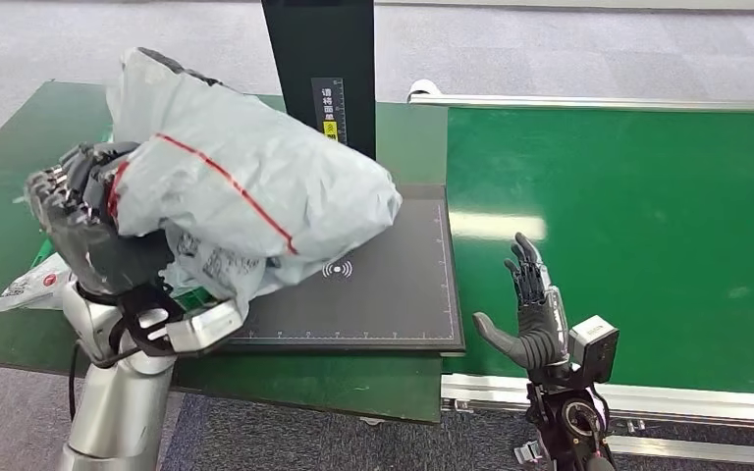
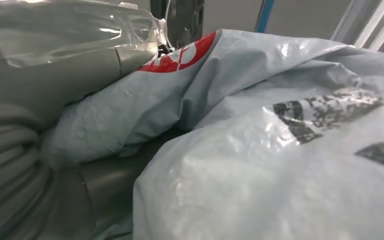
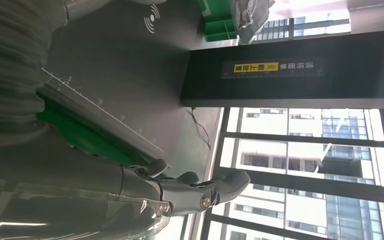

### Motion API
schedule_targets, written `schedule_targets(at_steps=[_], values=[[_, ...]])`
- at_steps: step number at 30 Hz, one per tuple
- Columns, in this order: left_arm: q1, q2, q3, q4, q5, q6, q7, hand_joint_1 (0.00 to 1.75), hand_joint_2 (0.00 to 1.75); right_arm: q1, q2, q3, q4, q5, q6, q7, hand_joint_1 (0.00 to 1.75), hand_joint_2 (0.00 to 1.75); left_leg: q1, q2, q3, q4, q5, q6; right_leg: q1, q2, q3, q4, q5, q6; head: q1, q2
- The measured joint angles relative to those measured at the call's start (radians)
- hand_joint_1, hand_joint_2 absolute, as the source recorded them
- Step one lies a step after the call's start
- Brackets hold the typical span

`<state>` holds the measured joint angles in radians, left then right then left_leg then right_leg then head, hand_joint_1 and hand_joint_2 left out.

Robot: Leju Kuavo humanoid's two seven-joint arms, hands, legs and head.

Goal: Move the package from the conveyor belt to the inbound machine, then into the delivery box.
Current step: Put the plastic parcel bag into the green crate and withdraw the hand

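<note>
Package (image 1: 245, 186), a large crumpled grey plastic mailer with a thin red stripe running across it and dark printed label patches on its underside, was held up in the left hand (image 1: 83, 231) above the left part of the inbound machine (image 1: 383, 294), whose flat dark pad carried ruled edges and a white wireless symbol near its middle. The hand's dark fingers (image 1: 54, 191) wrapped around the bag's left end, and in the left wrist view the same wrinkled grey plastic (image 2: 260, 165) pressed close against the grey thumb (image 2: 55, 75), with a patch of red print showing beside it. Whether the bag's lower edge touched the pad could not be told. A dark upright post (image 1: 319, 69) with a yellow-and-white sticker rose from behind the pad. The pad lay on a green table (image 1: 0, 167), and a smaller white packet (image 1: 34, 285) stuck out over the rim of a green crate at the far left, partly behind the left arm. To the right, the green conveyor belt (image 1: 628, 226) ran alongside the table with a silver rail along its near edge. The right hand (image 1: 530, 314) stood over the belt's near-left corner, palm raised, fingers spread apart and holding nothing; in the right wrist view its fingers (image 3: 215, 187) reached out beside the pad's ruled edge (image 3: 100, 107).
</note>
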<state>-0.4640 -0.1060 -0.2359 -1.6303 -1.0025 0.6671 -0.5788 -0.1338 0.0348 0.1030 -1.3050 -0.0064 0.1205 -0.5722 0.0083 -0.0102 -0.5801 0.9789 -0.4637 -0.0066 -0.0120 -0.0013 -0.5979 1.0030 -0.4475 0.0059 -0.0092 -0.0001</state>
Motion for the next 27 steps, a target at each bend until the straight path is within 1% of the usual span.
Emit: schedule_targets(at_steps=[2,4,7,8,9,11,14,17,21,24,27], values=[[-0.064,0.002,0.011,0.066,-0.123,-0.003,0.135,1.75,1.75,0.0,-0.001,0.0,0.0,0.001,-0.001,0.0,0.0,1.75,0.0,0.0,0.0,0.0,0.0,0.0,0.0,0.0,0.0,0.0,0.0,0.0,0.0,0.0],[-0.146,0.009,0.017,0.162,-0.244,-0.019,0.297,1.75,1.75,0.002,-0.002,0.0,0.0,0.005,0.0,0.002,0.0,1.75,0.0,0.001,0.0,0.0,0.001,0.0,0.0,0.0,0.0,0.0,0.001,0.0,0.0,0.0],[-0.289,0.03,0.036,0.368,-0.42,-0.094,0.561,1.75,1.75,0.009,-0.005,-0.001,-0.003,0.014,0.003,0.009,0.0,1.75,0.0,0.002,0.001,0.0,0.002,0.0,0.0,0.001,0.001,0.0,0.002,-0.001,0.0,0.0],[-0.336,0.041,0.044,0.442,-0.466,-0.122,0.631,1.75,1.75,0.011,-0.007,-0.001,-0.004,0.015,0.005,0.012,0.0,1.75,0.0,0.003,0.001,0.0,0.002,0.0,0.0,0.001,0.0,0.0,0.002,-0.002,0.0,0.0],[-0.379,0.052,0.053,0.519,-0.499,-0.149,0.688,1.75,1.75,0.013,-0.008,-0.001,-0.005,0.016,0.007,0.015,0.0,1.75,0.0,0.004,0.001,0.0,0.002,-0.001,0.0,0.002,0.0,0.0,0.002,-0.002,0.0,0.0],[-0.447,0.074,0.071,0.66,-0.531,-0.2,0.765,1.75,1.75,0.013,-0.011,-0.001,-0.005,0.018,0.009,0.019,0.0,1.75,0.0,0.006,0.002,0.0,0.002,-0.001,0.001,0.004,0.0,0.001,0.002,-0.002,0.0,0.0],[-0.501,0.102,0.092,0.833,-0.547,-0.283,0.833,1.75,1.75,0.012,-0.012,-0.001,-0.005,0.023,0.01,0.024,0.0,1.75,0.0,0.007,0.001,0.0,0.002,-0.001,0.001,0.005,-0.001,0.001,0.002,-0.002,0.0,0.0],[-0.516,0.122,0.101,0.958,-0.551,-0.35,0.868,1.75,1.75,0.009,-0.01,-0.001,-0.001,0.032,0.011,0.026,0.0,1.75,0.0,0.007,0.0,0.0,0.001,-0.001,0.001,0.005,-0.001,0.001,0.002,-0.002,0.0,0.0],[-0.53,0.14,0.103,1.059,-0.552,-0.409,0.889,1.75,1.75,0.001,-0.006,-0.001,0.008,0.041,0.011,0.029,0.0,1.75,0.0,0.006,0.0,0.0,0.001,-0.001,0.0,0.005,-0.001,0.001,0.001,-0.001,0.0,0.0],[-0.538,0.15,0.109,1.106,-0.547,-0.462,0.894,1.75,1.75,-0.011,0.0,-0.001,0.015,0.05,0.011,0.034,0.0,1.75,0.0,0.006,0.0,0.0,0.001,-0.001,0.0,0.005,-0.001,0.001,0.001,-0.001,0.0,0.0],[-0.537,0.159,0.126,1.122,-0.524,-0.457,0.884,1.75,1.75,-0.019,0.002,-0.001,0.019,0.056,0.011,0.039,0.0,1.75,0.0,0.006,0.001,0.0,0.001,-0.001,0.0,0.005,0.0,0.001,0.001,-0.001,0.0,0.0]])
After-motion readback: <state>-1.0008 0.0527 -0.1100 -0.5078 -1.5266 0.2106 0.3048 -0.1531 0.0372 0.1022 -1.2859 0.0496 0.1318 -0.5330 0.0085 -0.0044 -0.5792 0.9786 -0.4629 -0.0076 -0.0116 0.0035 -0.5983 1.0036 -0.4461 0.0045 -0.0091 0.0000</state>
